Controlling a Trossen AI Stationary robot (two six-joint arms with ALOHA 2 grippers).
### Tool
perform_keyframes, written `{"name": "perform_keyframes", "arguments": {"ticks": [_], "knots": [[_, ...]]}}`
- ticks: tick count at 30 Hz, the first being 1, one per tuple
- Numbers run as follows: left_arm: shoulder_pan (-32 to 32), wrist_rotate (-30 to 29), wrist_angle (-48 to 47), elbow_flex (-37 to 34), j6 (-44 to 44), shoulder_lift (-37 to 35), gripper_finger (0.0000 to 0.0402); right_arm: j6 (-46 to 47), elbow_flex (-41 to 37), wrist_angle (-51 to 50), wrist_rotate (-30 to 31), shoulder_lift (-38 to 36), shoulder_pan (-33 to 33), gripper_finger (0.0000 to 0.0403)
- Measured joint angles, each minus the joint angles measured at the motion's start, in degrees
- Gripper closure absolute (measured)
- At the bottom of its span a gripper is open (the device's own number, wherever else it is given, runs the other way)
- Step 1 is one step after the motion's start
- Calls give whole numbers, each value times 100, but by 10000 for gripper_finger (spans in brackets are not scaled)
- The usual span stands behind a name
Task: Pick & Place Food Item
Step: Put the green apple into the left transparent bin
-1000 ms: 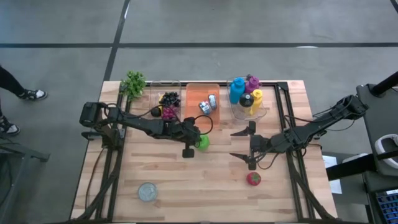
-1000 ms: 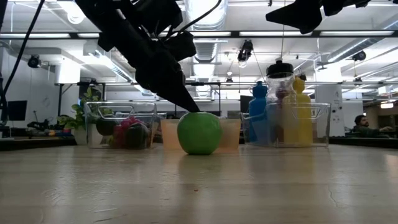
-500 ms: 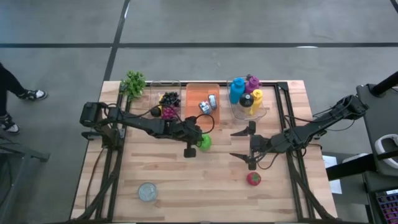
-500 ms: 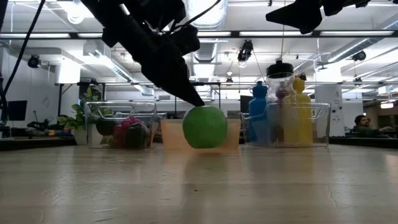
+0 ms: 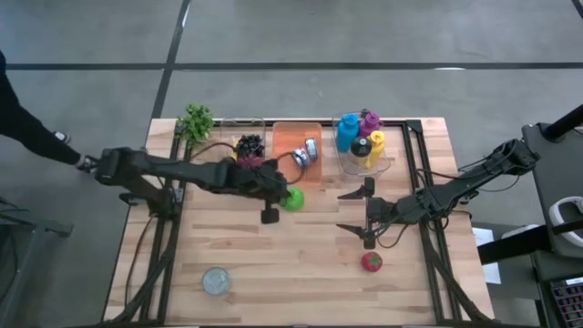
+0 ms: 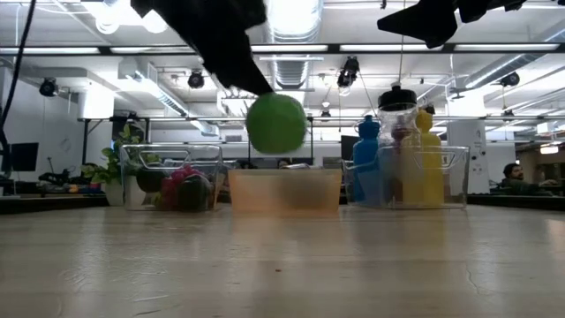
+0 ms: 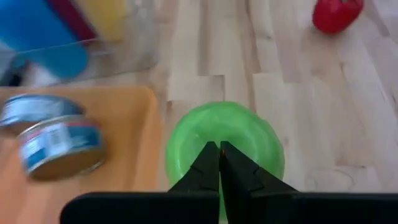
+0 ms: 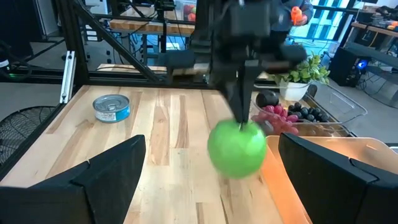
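A green apple (image 5: 293,199) hangs in the air near the table's middle, beside the near edge of the orange tray (image 5: 296,137); the low view shows the apple (image 6: 276,124) well above the tabletop. My left gripper (image 7: 219,148) is shut at its top (image 8: 241,121). My right gripper (image 5: 353,211) waits open to the apple's right, above the wood, with its fingers spread wide (image 8: 205,186). A red fruit (image 5: 371,262) lies on the table near the right gripper. My left gripper holds the apple at its very top (image 7: 219,138), pinched between the two shut fingertips (image 8: 239,106). The fingers come from above and point down. The apple (image 8: 237,149) hangs below them, lifted clear of the table. What the tips close on there is too small to tell.
The orange tray holds two tins (image 7: 59,146). A clear bin of grapes and fruit (image 5: 244,150) stands left of it and a bin of bottles (image 5: 363,141) right of it. A plant (image 5: 195,120) stands at the far left corner, and a tin (image 5: 216,280) near the near edge. A person's arm (image 5: 36,137) shows at the left.
My left gripper has risen, shut on the apple. The apple stood on the table a second ago and now hangs well above it.
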Motion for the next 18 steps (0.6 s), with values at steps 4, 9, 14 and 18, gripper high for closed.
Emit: {"name": "perform_keyframes", "arguments": {"ticks": [4, 9, 14, 18], "knots": [[91, -405, -542, -5, -426, -560, 401, 5, 0, 0, 0, 0, 0, 37], [280, -972, -1122, -5, -985, -1182, 401, -2, 0, 2, 2, 0, -1, 37], [642, -1476, -1638, -5, -1626, -1597, 401, -2, 0, 4, 1, 0, 0, 37], [1090, -1861, -1896, -9, -2113, -1664, 401, 0, 0, 4, 1, 0, 0, 37]]}}
